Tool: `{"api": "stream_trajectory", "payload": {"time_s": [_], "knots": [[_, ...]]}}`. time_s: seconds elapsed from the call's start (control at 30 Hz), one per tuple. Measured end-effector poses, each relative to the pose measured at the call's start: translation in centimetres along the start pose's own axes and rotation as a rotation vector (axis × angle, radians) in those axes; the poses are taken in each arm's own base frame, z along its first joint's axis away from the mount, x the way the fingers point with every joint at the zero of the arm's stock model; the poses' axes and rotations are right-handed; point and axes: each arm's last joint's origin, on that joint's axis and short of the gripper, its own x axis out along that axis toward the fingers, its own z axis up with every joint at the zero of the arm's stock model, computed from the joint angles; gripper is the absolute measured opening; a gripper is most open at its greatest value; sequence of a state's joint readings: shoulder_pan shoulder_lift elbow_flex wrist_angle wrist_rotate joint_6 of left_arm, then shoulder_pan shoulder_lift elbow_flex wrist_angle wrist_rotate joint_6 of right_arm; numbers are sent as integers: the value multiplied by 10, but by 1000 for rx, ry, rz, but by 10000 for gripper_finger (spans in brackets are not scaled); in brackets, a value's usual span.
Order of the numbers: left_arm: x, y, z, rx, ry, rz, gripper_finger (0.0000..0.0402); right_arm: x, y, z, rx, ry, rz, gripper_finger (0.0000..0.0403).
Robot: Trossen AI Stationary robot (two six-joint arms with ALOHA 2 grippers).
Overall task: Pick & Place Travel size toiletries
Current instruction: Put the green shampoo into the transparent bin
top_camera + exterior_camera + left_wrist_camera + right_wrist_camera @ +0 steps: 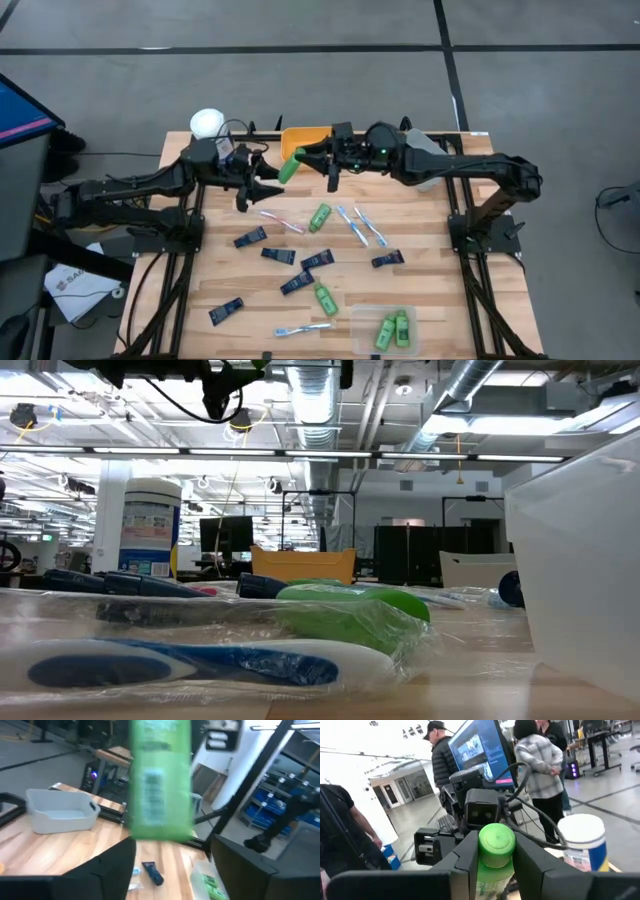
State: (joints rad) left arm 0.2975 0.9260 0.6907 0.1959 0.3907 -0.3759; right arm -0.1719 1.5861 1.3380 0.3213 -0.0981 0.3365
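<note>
Above the tabletop's (420, 250) far edge, beside the orange bin (300, 135), you have the right end effector (303, 155) clamped on 1 green bottle (290, 166), held in the air; your left end effector (262, 178) stands spread wide just beside it, gripping nothing.

1. We saw two dark, nearly black arms, built from slim jointed segments.
2. The left arm (130, 185) carried a boxy black block at its wrist, with thin black cables looping off it.
3. The right arm (480, 170) showed a rounded elbow housing and a small green light near its wrist.
4. The right gripper (495, 855) had flat, matte black fingers (467, 857) with squared edges.
5. The left gripper (172, 865) had broad, dark fingers (112, 870).
</note>
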Motion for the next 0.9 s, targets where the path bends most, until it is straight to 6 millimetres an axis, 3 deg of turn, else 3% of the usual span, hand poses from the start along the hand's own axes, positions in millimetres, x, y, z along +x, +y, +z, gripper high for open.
{"api": "stream_trajectory", "payload": {"time_s": [0.2, 0.5, 0.7, 0.9], "knots": [[1, -4, -1, -2, 12, -34, 290, -20, 4, 6, 4, 125, -55, 82], [-9, -10, 0, 3, 19, -54, 282, -76, 35, 11, 49, 395, -145, 82], [-28, -19, 7, 18, -13, -57, 281, -109, 67, -1, 113, 568, -197, 82], [-42, -26, 11, 30, -45, -64, 281, -128, 102, -27, 222, 743, -239, 82]]}}
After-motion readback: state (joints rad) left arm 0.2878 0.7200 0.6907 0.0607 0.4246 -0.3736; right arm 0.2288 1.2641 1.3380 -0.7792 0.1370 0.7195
